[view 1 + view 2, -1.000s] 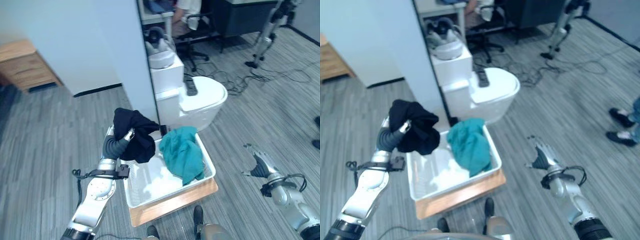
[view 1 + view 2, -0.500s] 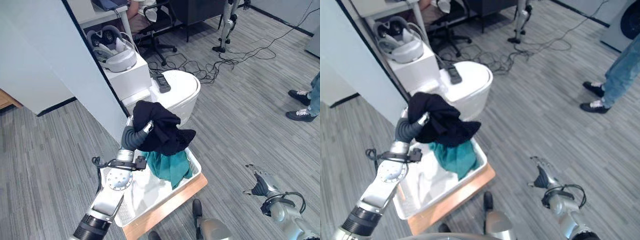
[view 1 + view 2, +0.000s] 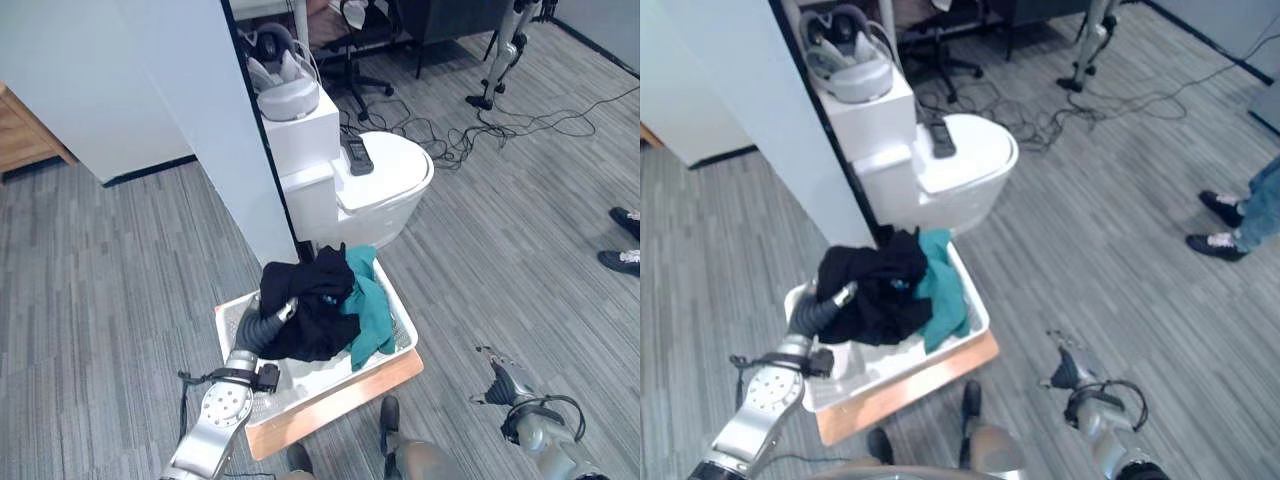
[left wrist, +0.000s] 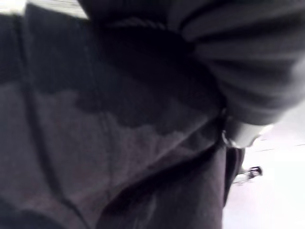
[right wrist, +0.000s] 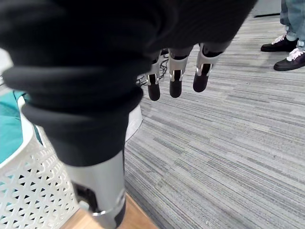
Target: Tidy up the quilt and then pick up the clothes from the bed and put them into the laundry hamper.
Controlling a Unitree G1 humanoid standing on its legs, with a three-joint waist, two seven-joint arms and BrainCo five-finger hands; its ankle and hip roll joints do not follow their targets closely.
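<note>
The black garment [image 3: 305, 312] is coming down from where the left hand was holding it raised above the basket half a second ago, and is now settling inside the white laundry hamper [image 3: 397, 303], heaped against the teal garment [image 3: 367, 306] already lying in the right side. The left hand [image 3: 283, 312] is reaching in over the left rim and is buried in the dark cloth, so whether its fingers are gripping or letting go cannot be told; the arm is probably lowering so the cloth lands inside rather than over the edge. The right hand [image 3: 1060, 372] is hanging idle over the floor, fingers relaxed and empty, well apart from the hamper, which sits on a wooden board [image 3: 340, 401] beside a white toilet [image 3: 375, 190].
</note>
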